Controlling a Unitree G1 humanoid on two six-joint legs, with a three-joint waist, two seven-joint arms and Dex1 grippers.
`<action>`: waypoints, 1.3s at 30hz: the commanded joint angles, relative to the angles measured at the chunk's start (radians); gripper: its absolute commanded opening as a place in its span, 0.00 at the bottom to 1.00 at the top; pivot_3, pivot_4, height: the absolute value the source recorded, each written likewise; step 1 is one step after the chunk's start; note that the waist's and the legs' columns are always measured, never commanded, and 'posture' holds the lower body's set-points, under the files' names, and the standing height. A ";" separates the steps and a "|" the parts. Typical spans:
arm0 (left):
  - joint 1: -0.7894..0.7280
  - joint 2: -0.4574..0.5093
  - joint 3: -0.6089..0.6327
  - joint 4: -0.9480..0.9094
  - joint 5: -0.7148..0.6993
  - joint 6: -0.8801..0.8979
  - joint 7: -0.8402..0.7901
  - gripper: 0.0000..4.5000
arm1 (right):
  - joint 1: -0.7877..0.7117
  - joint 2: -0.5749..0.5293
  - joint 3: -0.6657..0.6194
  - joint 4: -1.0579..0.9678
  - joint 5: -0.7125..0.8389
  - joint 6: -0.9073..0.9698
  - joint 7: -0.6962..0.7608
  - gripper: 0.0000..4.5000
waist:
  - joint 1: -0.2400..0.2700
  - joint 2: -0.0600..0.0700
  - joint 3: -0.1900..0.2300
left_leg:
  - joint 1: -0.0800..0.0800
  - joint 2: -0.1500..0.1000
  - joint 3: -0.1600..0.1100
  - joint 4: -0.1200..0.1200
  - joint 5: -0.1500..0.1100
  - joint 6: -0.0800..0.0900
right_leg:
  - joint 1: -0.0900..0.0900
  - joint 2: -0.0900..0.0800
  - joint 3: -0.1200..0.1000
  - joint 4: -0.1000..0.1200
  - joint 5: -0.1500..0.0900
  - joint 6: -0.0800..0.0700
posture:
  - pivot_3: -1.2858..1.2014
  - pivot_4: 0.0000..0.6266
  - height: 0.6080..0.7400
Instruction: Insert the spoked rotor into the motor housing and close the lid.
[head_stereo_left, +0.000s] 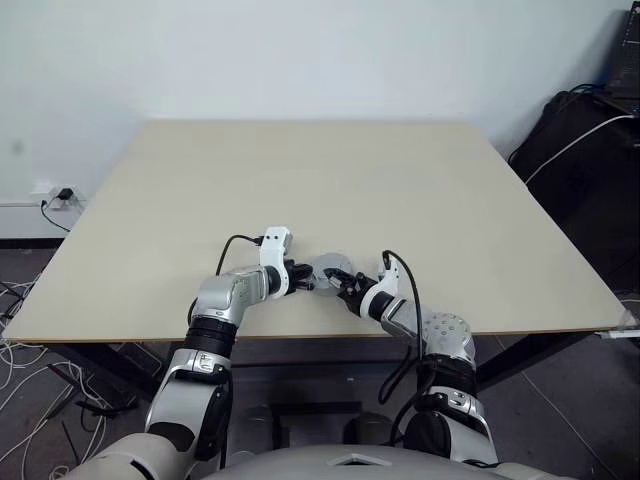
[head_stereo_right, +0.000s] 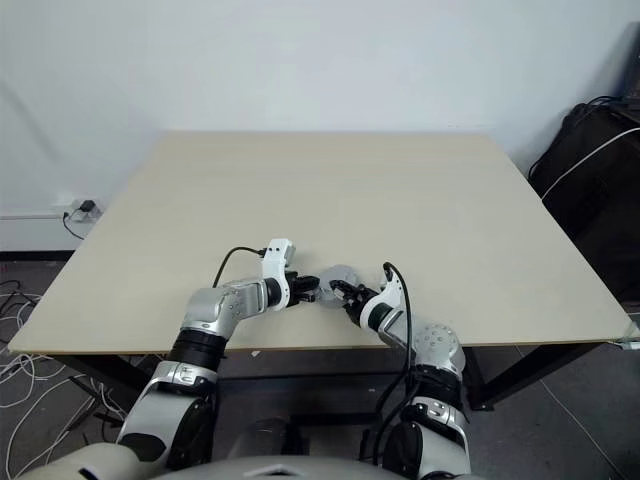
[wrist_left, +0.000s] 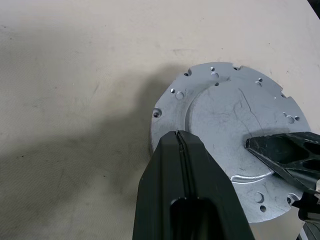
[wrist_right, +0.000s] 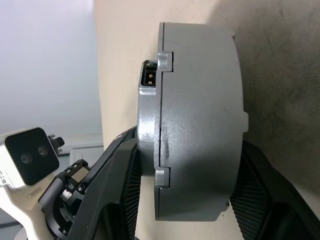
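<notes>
Closed motor assembly on the table (head_stereo_left: 400, 190), flanked by both grippers.

You see the lid (wrist_left: 235, 125) seated plain face up on the motor housing (wrist_right: 200, 115), near the table's front edge. Your left gripper (wrist_left: 181, 150), fingers pressed together, rests on the lid; your right gripper (wrist_right: 185, 200) straddles the housing's side wall. Pale tabletop, white wall, floor cables (head_stereo_left: 30, 400).

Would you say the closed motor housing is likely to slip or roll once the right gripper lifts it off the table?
The motor housing looks like solid metal, so probably stiff and heavy for its size. Its smooth grey wall may slide between the right gripper fingers. Round and shallow, it could roll if dropped on edge, but lying flat on the table it should stay put.
</notes>
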 joint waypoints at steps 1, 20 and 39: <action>0.037 -0.031 0.013 -0.022 -0.001 -0.013 0.047 0.00 | -0.006 0.020 0.011 -0.045 0.045 -0.014 0.004 0.47 | 0.000 0.000 0.000 | 0.000 0.000 0.000 0.000 0.000 0.000 | 0.000 0.000 0.000 0.000 0.000 0.000 | 0.52 0.00 1.00; 0.553 -0.119 0.107 -0.613 -0.202 -0.400 0.079 0.00 | 0.026 0.023 0.030 -0.217 0.344 0.085 0.063 0.47 | -0.002 0.003 0.005 | -0.005 0.001 0.005 0.001 -0.002 0.003 | -0.006 -0.001 0.004 -0.001 0.002 0.000 | 0.52 0.00 1.00; 0.780 -0.261 0.077 -0.674 -1.062 -0.316 0.184 1.00 | 0.044 -0.065 0.108 -0.250 0.446 0.182 0.040 0.47 | -0.011 0.004 0.010 | -0.004 0.001 0.006 0.002 -0.002 0.003 | -0.005 0.000 0.005 -0.002 0.002 0.001 | 0.52 0.00 1.00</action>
